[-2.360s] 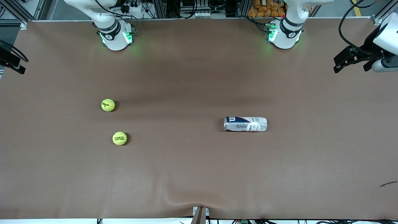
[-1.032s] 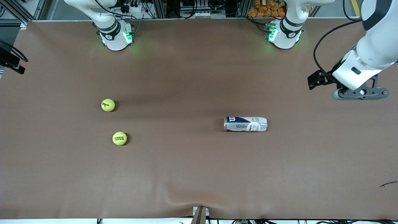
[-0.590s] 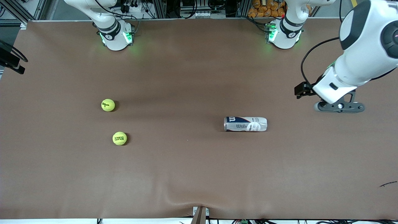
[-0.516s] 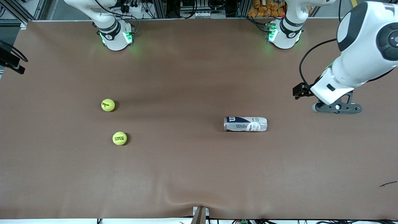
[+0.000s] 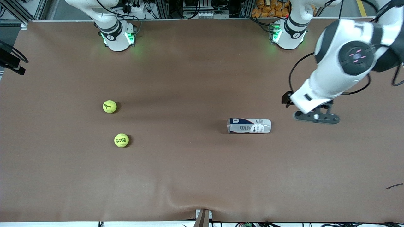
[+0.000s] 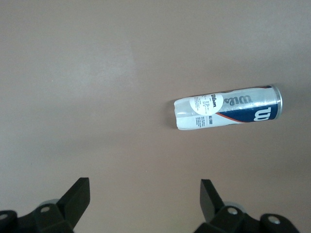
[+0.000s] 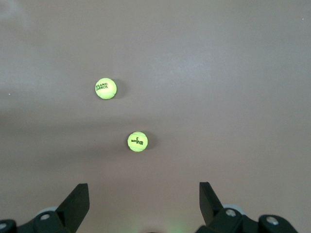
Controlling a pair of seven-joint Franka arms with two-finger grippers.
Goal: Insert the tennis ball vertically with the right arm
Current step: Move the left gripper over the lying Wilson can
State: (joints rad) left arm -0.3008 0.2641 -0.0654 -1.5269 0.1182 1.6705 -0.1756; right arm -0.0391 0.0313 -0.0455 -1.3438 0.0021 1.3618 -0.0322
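Two yellow-green tennis balls lie on the brown table toward the right arm's end: a Wilson ball (image 5: 109, 106) (image 7: 137, 141) and a Roland Garros ball (image 5: 121, 140) (image 7: 105, 89) nearer the front camera. A Wilson ball can (image 5: 249, 125) (image 6: 228, 108) lies on its side mid-table, its metal-rimmed end toward the balls. My right gripper (image 7: 143, 196) is open and empty, high over the balls, out of the front view. My left gripper (image 5: 286, 99) (image 6: 144, 194) is open and empty, over the table beside the can's closed end.
The left arm's (image 5: 344, 63) bulky wrist hangs over its end of the table. The right arm's base (image 5: 116, 34) stands at the table's back edge. A small dark scrap (image 5: 394, 186) lies near the front corner. The table cover bulges at the front edge (image 5: 202, 206).
The left arm has swung in from its end of the table toward the can, its gripper now high over the table beside the can. The balls, the can and the right arm have not moved.
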